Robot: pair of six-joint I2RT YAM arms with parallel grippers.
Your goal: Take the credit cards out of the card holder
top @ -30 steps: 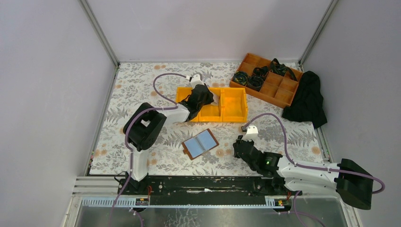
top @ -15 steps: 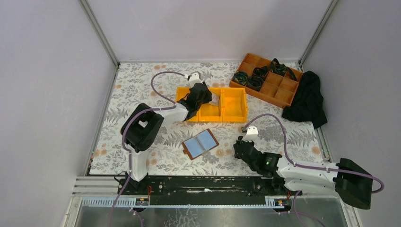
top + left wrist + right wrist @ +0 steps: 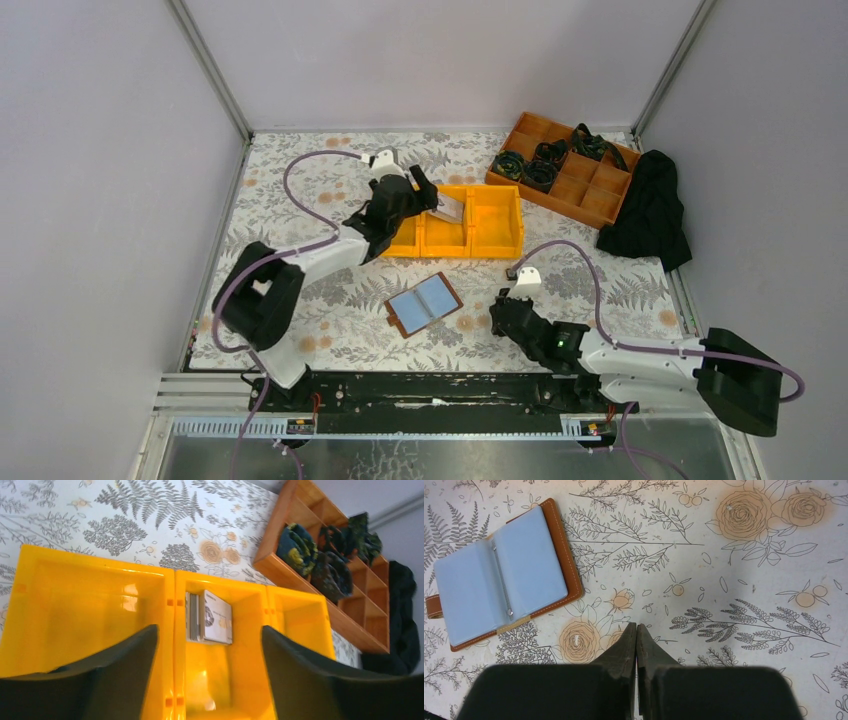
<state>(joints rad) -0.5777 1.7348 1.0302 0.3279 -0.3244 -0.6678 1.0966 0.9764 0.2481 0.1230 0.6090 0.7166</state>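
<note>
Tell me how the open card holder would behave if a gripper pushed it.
The card holder lies flat and open, so it would probably slide, not roll. Its pale sleeves look thin and glossy, likely floppy and slippery. The stitched brown cover may bend if lifted by one edge.

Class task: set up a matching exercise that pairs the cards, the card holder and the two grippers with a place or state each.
Things:
1. cards
2. card holder
3. left gripper
4. right gripper

Place or state:
A. shut, tips together
B. lying open on the table
C. in the middle compartment of the bin
D. open above the bin

Pairs: 1-C, 2-B, 3-D, 4-A
</note>
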